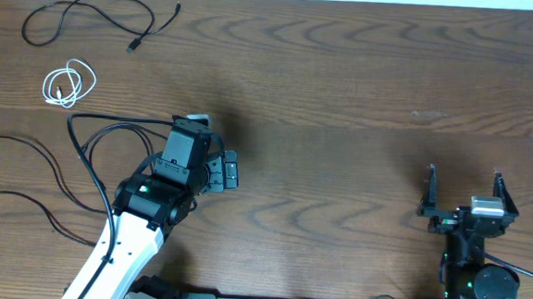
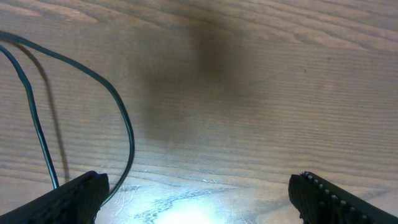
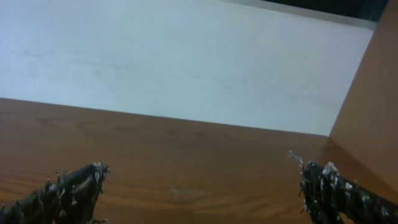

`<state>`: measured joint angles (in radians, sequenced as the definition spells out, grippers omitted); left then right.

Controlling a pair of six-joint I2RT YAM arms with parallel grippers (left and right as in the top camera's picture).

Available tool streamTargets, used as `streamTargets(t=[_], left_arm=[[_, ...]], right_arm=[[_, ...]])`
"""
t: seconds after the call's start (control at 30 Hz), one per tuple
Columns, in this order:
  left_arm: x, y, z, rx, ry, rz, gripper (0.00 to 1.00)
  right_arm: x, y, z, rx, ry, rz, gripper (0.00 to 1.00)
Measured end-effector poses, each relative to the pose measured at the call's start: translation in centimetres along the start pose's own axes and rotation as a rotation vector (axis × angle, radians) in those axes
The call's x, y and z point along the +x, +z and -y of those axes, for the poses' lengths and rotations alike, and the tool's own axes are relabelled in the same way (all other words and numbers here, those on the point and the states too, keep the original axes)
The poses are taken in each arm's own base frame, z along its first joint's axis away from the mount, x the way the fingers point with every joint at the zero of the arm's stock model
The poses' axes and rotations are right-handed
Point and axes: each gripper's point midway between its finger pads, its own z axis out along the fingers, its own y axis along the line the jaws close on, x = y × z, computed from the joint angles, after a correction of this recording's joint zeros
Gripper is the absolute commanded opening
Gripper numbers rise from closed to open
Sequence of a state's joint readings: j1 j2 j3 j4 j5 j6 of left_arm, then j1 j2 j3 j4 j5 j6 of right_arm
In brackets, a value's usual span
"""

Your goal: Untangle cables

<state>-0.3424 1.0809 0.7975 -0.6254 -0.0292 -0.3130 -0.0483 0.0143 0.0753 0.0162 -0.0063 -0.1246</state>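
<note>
My left claw (image 2: 199, 186) hangs spread, empty, by a black loop (image 2: 121, 118) near the left edge, right claw (image 3: 199, 177) spread too; coil (image 1: 69, 84) and cable (image 1: 89, 18) lie apart far-left, so little seems left.

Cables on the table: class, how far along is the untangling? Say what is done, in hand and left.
Done: the white cable and one black cable lie apart at the far left. In hand: nothing; the left gripper is open and empty beside the looped black cable, and the right gripper is open and empty. Left: straightening those loops.
</note>
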Motion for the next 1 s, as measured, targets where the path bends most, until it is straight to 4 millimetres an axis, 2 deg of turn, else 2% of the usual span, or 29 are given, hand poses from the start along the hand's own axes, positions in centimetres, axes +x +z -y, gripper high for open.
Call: streamTargets(t=[0.23,0.4,0.5,1.0], left_arm=[[0.0,0.0,0.0,0.0,0.0,0.0,0.98],[0.0,0.0,0.0,0.0,0.0,0.0,0.98],[0.0,0.0,0.0,0.0,0.0,0.0,0.98],[0.0,0.0,0.0,0.0,0.0,0.0,0.98]], right_arm=[[2.7,0.3,-0.6,-0.02,0.001,-0.047,0.99],[3.6,0.2,-0.8,-0.024,0.003,-0.079,0.99],[5.3,0.0,-1.1,-0.039,0.017,-0.146,0.99],[5.3,0.0,-1.7,-0.057,0.054,-0.149,0.99]])
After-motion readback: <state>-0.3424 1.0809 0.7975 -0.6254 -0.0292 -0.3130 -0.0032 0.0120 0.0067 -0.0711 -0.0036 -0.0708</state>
